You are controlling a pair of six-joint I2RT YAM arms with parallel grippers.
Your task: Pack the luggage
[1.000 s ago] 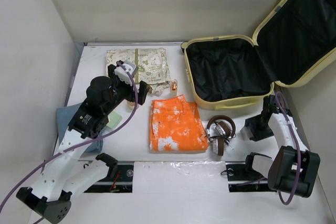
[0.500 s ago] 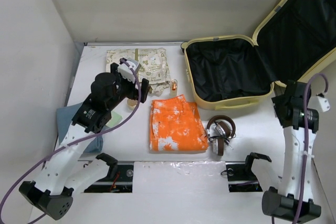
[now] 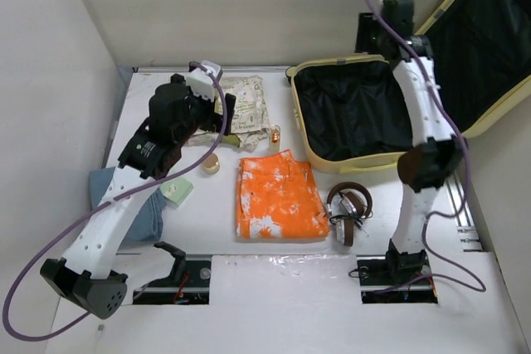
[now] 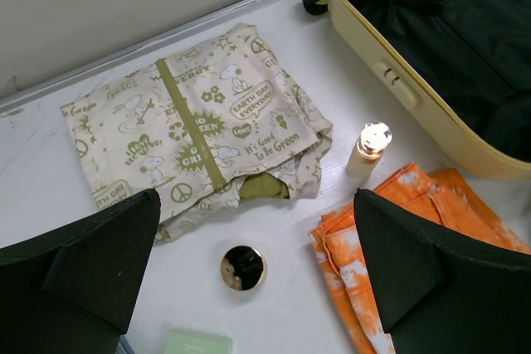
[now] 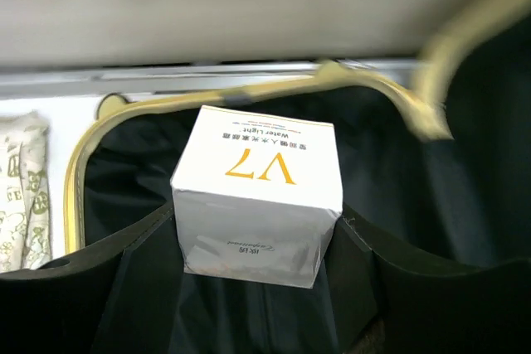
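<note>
Luggage [image 3: 347,162] lies open; the right arm [image 3: 421,109] rears tall above it, right hand [image 5: 257,238] clamping a white box [image 5: 259,178]. Left of the luggage, the left hand [image 4: 257,269] hovers spread wide.

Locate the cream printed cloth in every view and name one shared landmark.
Top external: cream printed cloth at the far side, left of centre.
Left wrist: centre-left.
Right wrist: sliver at the left edge.
Landmark: the yellow rim of the luggage, in all three.
</note>
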